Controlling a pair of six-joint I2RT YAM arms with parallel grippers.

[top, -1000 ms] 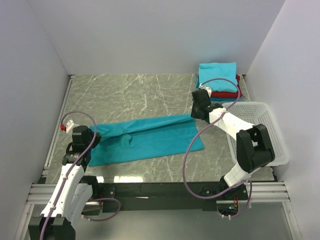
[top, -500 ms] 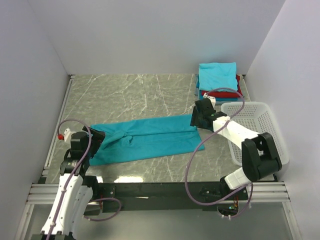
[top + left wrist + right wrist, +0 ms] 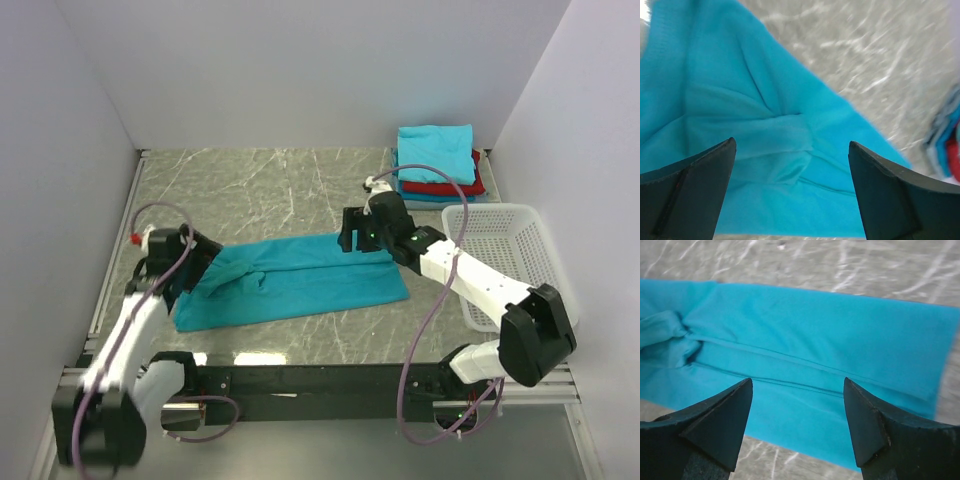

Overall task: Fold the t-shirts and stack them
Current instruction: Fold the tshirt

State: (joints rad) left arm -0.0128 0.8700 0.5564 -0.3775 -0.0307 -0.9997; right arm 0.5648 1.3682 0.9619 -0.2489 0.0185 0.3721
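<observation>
Top external shows a teal t-shirt (image 3: 300,282) folded lengthwise on the surface (image 3: 270,190). The left pincer (image 3: 208,252) and right pincer (image 3: 348,232) (both spread wide, empty) hover over its ends. A folded stack (image 3: 437,160) sits far right.

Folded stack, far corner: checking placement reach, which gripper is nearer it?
Right. The right gripper is central, diagonally before the folded stack; the left gripper is near the left edge of the table.

Open table (image 3: 260,195) lies beyond the shirt (image 3: 300,285); the basket (image 3: 520,250) blocks the right.
</observation>
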